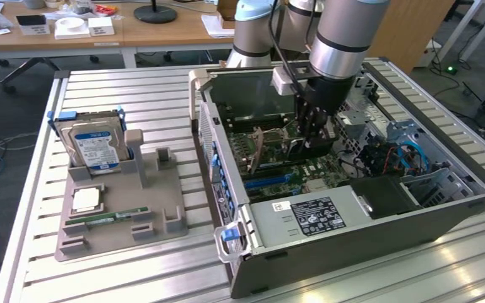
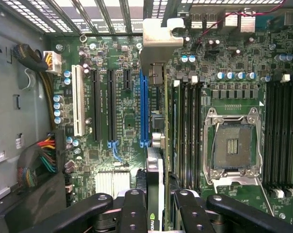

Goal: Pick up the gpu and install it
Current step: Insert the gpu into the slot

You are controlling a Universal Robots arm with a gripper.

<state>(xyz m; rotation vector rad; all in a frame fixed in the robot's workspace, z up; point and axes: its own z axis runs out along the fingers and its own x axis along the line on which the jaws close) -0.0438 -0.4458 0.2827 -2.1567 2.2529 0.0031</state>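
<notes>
My gripper (image 1: 314,134) reaches down into the open computer case (image 1: 225,139), over the motherboard (image 1: 310,170). It is shut on the gpu (image 2: 156,165), a thin dark card that the wrist view shows edge-on, with one finger (image 2: 133,208) on each side. The card's silver bracket (image 2: 158,36) is at its far end, by the case's back wall. The card hangs above the board, just beside the long blue slot (image 2: 144,107) and parallel to it. I cannot tell whether its lower edge touches the slot.
On the exterior view's left, a grey tray (image 1: 162,208) holds a hard drive (image 1: 95,145), a processor chip (image 1: 86,199) and a green memory stick (image 1: 108,218). Inside the case are the processor socket (image 2: 232,145), memory slots (image 2: 280,131), cable bundles (image 2: 40,160) and a power supply (image 1: 310,214).
</notes>
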